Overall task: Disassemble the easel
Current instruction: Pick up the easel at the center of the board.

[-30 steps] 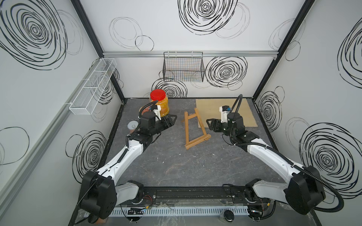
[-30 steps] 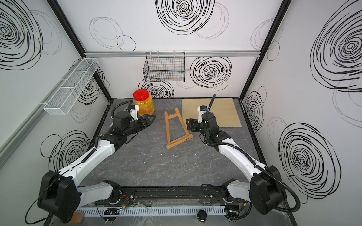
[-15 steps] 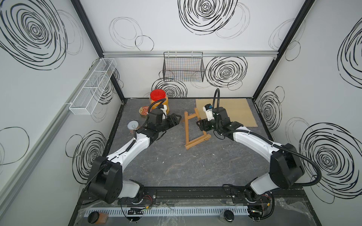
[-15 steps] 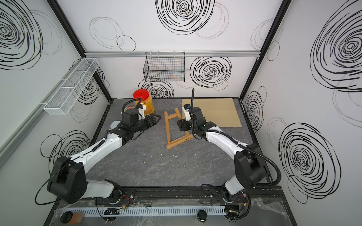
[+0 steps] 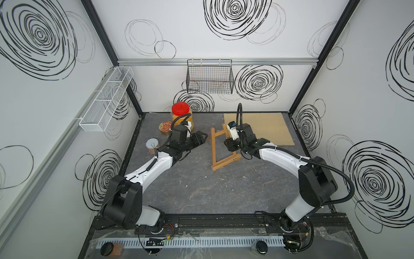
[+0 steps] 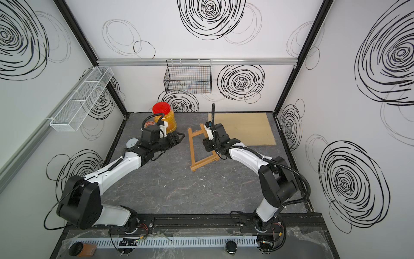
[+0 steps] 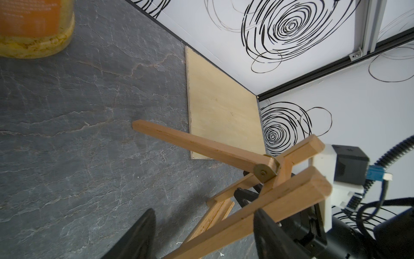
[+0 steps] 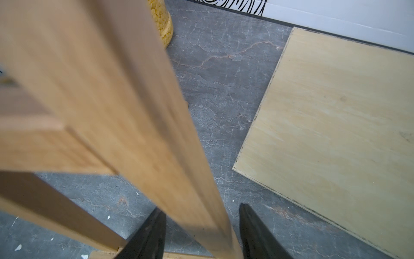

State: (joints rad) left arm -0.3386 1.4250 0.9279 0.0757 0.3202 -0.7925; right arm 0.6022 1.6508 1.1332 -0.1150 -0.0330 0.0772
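Observation:
The easel [image 5: 214, 148] stands upright mid-table, a honey-brown A-frame with its ledge strip [image 5: 226, 162] toward the front, seen in both top views [image 6: 192, 148]. My left gripper [image 5: 202, 138] is open, just left of the frame's upper left corner and short of touching it. In the left wrist view the near slat [image 7: 224, 224] passes beyond the open gripper [image 7: 203, 213]. My right gripper [image 5: 229, 145] reaches in from the right. In the right wrist view it [image 8: 201, 209] straddles a slat [image 8: 112, 89], with a gap showing on each side.
A pale plywood board [image 5: 264, 127] lies flat at the back right. A red-lidded jar [image 5: 180, 108], an open tin [image 5: 165, 127] and a can [image 5: 152, 143] sit behind and left of the left arm. A black wire basket [image 5: 209, 77] hangs on the back wall.
My right arm swung left to the easel and its jaws have narrowed around the right slat. My left gripper advanced toward the frame's upper left corner.

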